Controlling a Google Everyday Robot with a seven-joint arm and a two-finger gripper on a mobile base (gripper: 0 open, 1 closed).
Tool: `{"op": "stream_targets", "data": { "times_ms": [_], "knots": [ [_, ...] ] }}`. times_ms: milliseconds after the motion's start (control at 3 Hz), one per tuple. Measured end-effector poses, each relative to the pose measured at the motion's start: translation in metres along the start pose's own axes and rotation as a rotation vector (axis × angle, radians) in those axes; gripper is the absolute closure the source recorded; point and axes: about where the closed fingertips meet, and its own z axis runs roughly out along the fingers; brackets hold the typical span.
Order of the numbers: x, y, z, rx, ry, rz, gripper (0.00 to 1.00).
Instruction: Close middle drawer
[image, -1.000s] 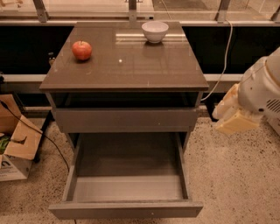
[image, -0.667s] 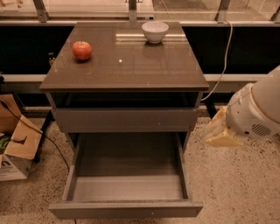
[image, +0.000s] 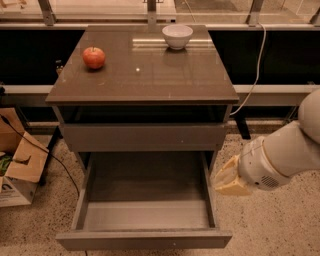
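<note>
Gripper (image: 229, 180) closer, beside open middle drawer (image: 145, 216)

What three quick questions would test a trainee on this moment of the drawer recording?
1. Which two things sit on the glossy brown cabinet top?
2. True or false: the wide grey-brown middle drawer is pulled out and holds nothing.
3. Where is the beige gripper? A: over the cabinet top. B: inside the drawer. C: outside the drawer, beside its side wall.

Key:
1. A round red apple and a small white bowl.
2. True.
3. C.
</note>
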Motion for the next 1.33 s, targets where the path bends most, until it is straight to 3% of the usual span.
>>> {"op": "stream_targets", "data": {
  "times_ms": [333,1000,1333],
  "knots": [
    [0.025,0.008,0.048,-0.099,-0.042,0.076,1.0],
    [0.028,0.018,0.065,-0.115,-0.003,0.09,1.0],
    [0.047,0.046,0.113,-0.159,-0.027,0.138,1.0]
  ]
}}
